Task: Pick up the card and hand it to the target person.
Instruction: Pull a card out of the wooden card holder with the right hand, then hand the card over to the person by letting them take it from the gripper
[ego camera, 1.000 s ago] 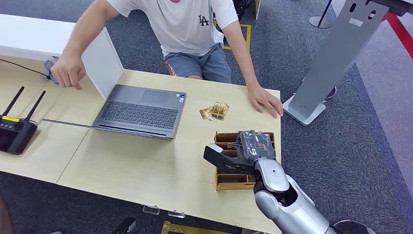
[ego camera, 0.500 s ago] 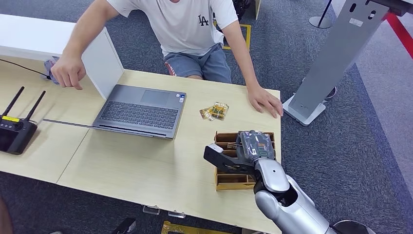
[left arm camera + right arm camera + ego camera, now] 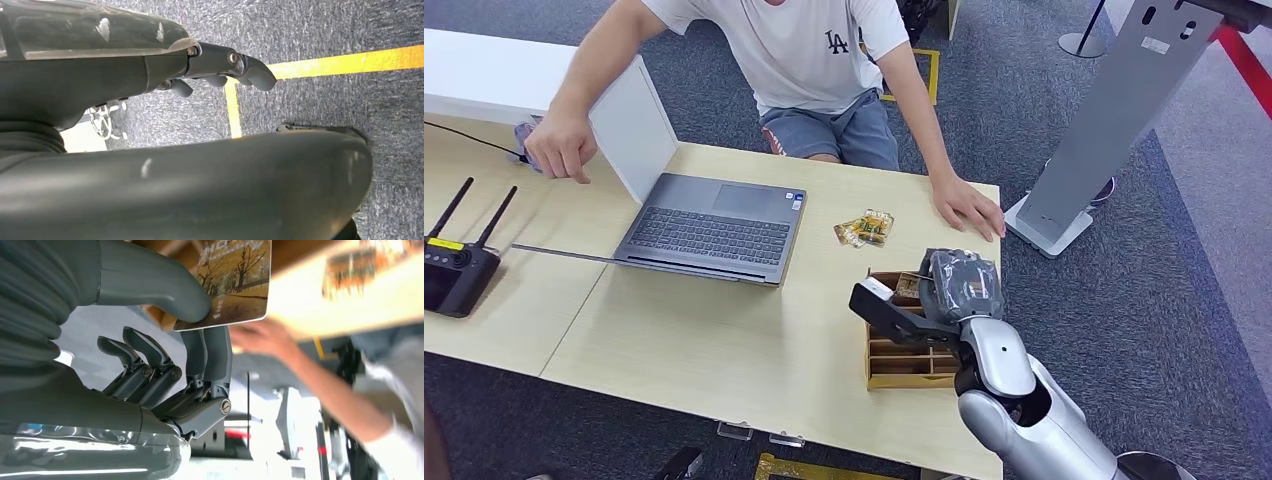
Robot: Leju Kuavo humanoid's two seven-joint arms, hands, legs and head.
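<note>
Pinching a card (image 3: pixel 235 282) between its thick thumb and two dark fingers (image 3: pixel 207 357), the right hand (image 3: pixel 959 285) hovered over the far end of a wooden slotted box (image 3: pixel 894 368) near the right edge of the surface (image 3: pixel 714 340); the card showed an autumn-tree picture, and its other fingers were curled in clear of it. A few more cards (image 3: pixel 865 229) lay loose on the surface at about 11 o'clock from the box. At 1 o'clock from the right hand, a person's hand (image 3: pixel 967 207) rested flat at the far edge of the surface, near but apart from the robot's. An open laptop (image 3: pixel 709 222) sat at 9 o'clock from the box, and a black device with two antennas (image 3: pixel 454 270) lay further that way. The left hand (image 3: pixel 220 67) hung above grey carpet with a yellow line (image 3: pixel 350 61), its fingers stretched out and empty.
</note>
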